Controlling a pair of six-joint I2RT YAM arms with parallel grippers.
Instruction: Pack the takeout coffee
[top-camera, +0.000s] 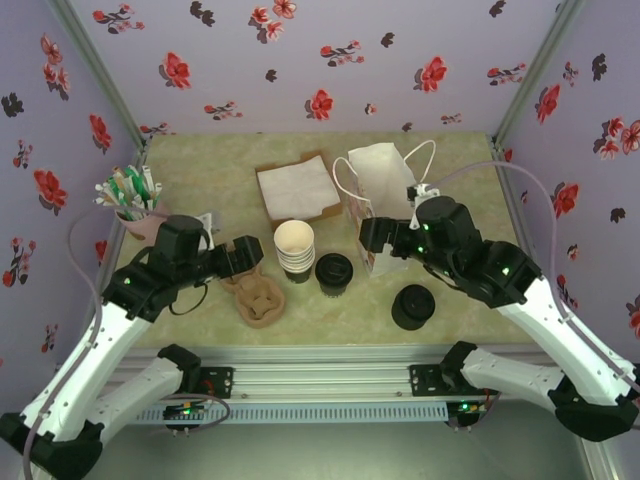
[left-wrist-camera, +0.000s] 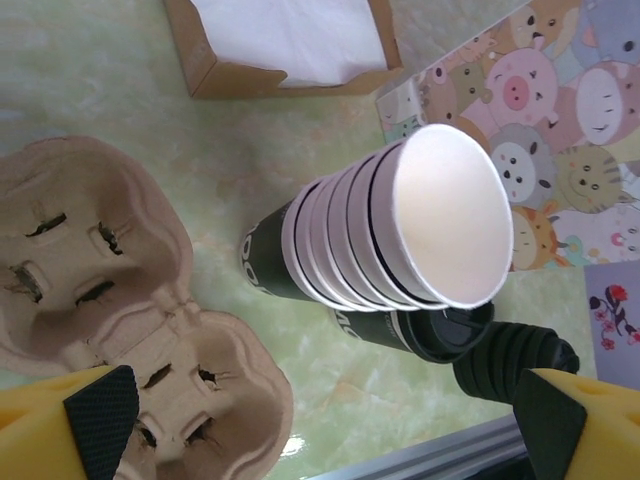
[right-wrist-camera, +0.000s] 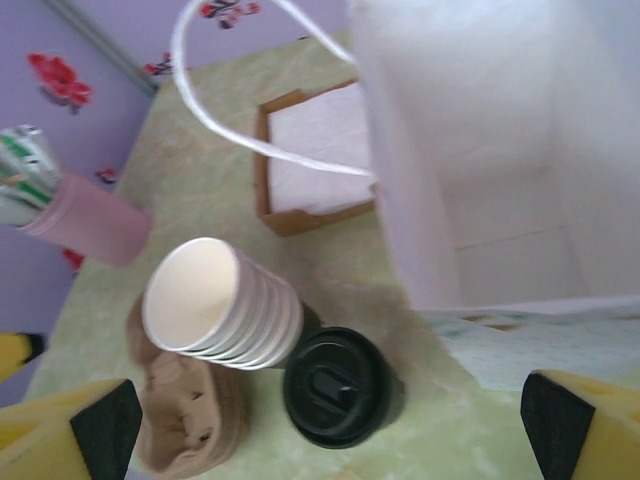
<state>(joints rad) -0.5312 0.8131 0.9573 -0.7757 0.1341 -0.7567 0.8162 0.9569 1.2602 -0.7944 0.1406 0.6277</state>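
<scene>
The takeout coffee, a dark cup under a round black lid, stands upright mid-table, just right of a stack of lidless cups. In the right wrist view the coffee's lid lies below and between the wide-apart fingers of my open right gripper. That right gripper hovers in front of the white paper bag, whose open mouth faces up. My left gripper is open over the brown pulp cup carrier; the coffee sits beside the stack.
A squat pile of black lids sits near the front edge on the right. A cardboard box of napkins lies at the back. A pink cup of sticks stands at the far left. Flowered walls close in three sides.
</scene>
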